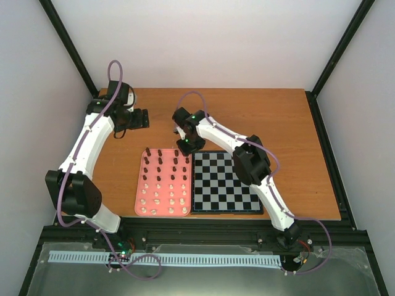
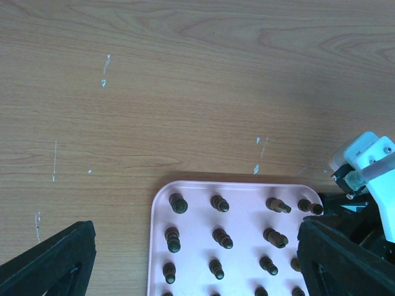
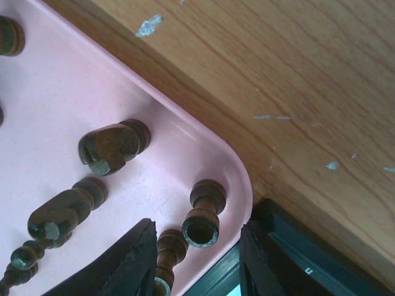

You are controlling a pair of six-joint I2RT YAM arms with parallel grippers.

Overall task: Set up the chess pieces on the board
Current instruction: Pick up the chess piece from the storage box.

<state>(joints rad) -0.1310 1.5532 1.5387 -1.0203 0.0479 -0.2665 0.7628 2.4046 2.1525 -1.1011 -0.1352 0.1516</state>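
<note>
The chess pieces stand in rows on a pink tray (image 1: 139, 191), dark ones (image 1: 162, 161) at the far end and cream ones (image 1: 157, 198) at the near end. The board (image 1: 225, 182) lies bare to the tray's right. My right gripper (image 3: 197, 259) hangs low over the tray's far right corner. Its fingers (image 3: 133, 262) straddle a dark rook (image 3: 202, 227) with gaps on both sides, and a second dark piece (image 3: 168, 246) stands against the left finger. My left gripper (image 2: 197, 246) is wide open above the tray's far left corner, holding nothing.
Bare wooden table (image 1: 247, 117) stretches behind the tray and board. The board's black border (image 3: 296, 246) runs right beside the tray corner. The right arm's wrist (image 2: 370, 166) shows at the right edge of the left wrist view. Black frame posts (image 1: 68, 43) flank the table.
</note>
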